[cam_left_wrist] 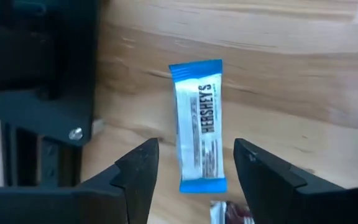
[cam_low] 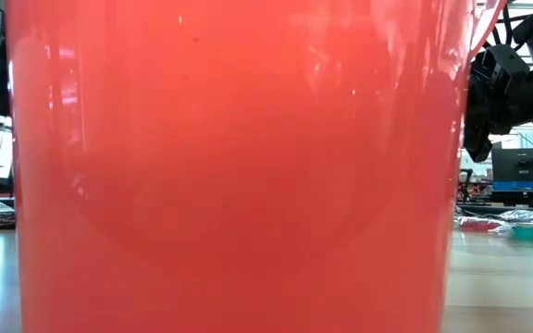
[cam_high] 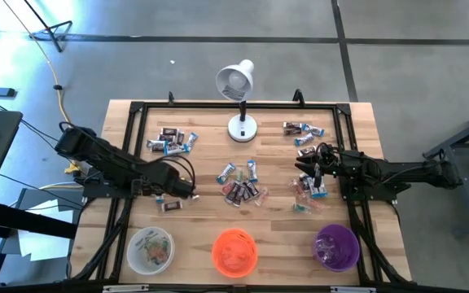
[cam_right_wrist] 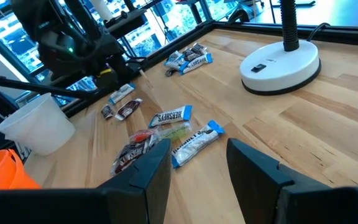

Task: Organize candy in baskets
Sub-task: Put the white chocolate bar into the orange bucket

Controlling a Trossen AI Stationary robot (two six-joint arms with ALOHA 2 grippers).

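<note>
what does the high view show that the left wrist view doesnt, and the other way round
Only the high view shows the three baskets, white, orange and purple, the lamp, and the right tool over a candy pile. Only the left wrist view shows the Hershey's print on the blue-and-silver candy lying between the open left tool fingers. Both show the wooden table.

I read "HERSHEY'S" on the blue-and-silver candy bar [cam_left_wrist: 199, 124] lying on the wood between my left gripper's [cam_left_wrist: 194, 168] fingers. The same brand shows on a blue-ended bar [cam_right_wrist: 171, 116] in the centre pile. Nothing else is legible.
</note>
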